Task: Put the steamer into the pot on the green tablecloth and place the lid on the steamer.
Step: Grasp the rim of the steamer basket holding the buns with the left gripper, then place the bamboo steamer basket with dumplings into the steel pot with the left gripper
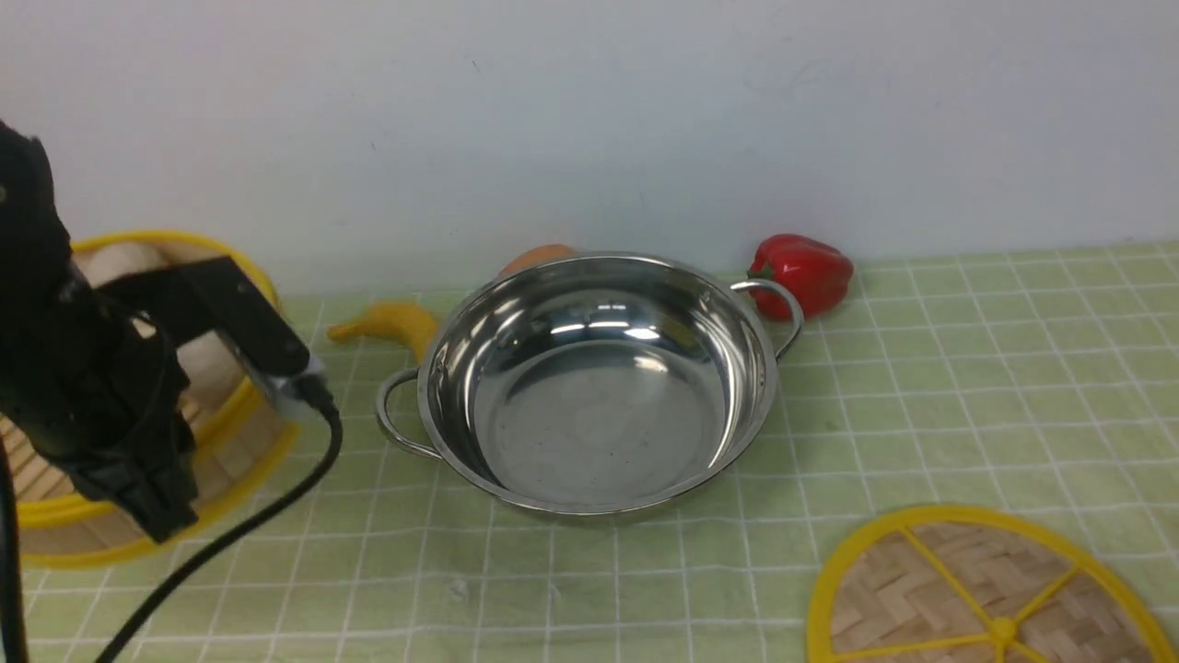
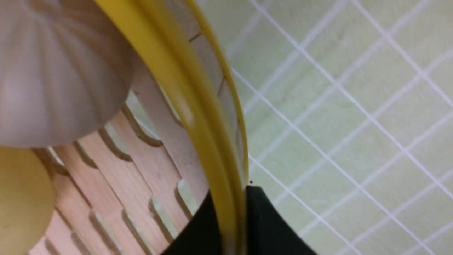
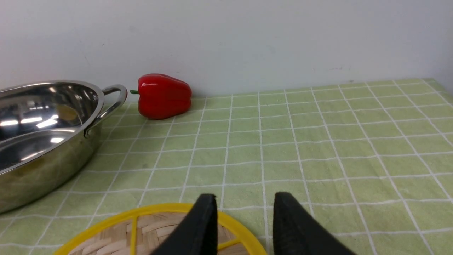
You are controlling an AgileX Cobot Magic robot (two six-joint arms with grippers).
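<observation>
Left wrist view alone: left pincer (image 2: 231,194) clenched on yellow-rimmed bamboo steamer (image 2: 148,170) holding white pleated bun (image 2: 53,71); right pincer (image 3: 244,202) released.

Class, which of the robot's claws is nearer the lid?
Right. The right claw hangs open over the lid, at its edge. The left claw is left of the pot, clamped on the steamer rim.

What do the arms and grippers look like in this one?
The left arm is bulky and black, carrying a black boxy mount with a silvery end; a black cable loops down from it. The left gripper and right gripper have plain black, tapered jaws. No markings visible.
</observation>
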